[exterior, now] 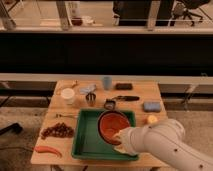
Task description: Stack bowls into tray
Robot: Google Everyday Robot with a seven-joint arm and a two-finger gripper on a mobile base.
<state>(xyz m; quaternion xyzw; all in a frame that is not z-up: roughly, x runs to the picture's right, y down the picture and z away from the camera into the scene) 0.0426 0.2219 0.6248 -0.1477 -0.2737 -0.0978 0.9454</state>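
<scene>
On the wooden table (150,92): a green tray (86,145) sits in the middle of the near half, its long side running across the view.
Bowl (111,125): in the air above the tray, over its right half and toward the far wall; open side up, reddish-orange within, darker at the rim.
Gripper (119,137): at the bowl's near rim, over the right half of the tray; it appears to meet the rim.
Grip state: cannot tell, nor whether it holds the bowl.
Arm (160,142): pale and thick, reaching in from the lower right and covering the tray's near right corner.
Right of the tray: a small orange fruit (151,120) just beside the tray wall, and a blue block (151,106) behind it.
Behind the tray: a white cup (67,95), a metal cup (90,98), a blue-grey cup (107,82), a dark utensil (126,98), a black flat item (124,86).
Left of the tray: a dark red cluster (56,131), and a long red-orange piece (48,150) at the near edge.
</scene>
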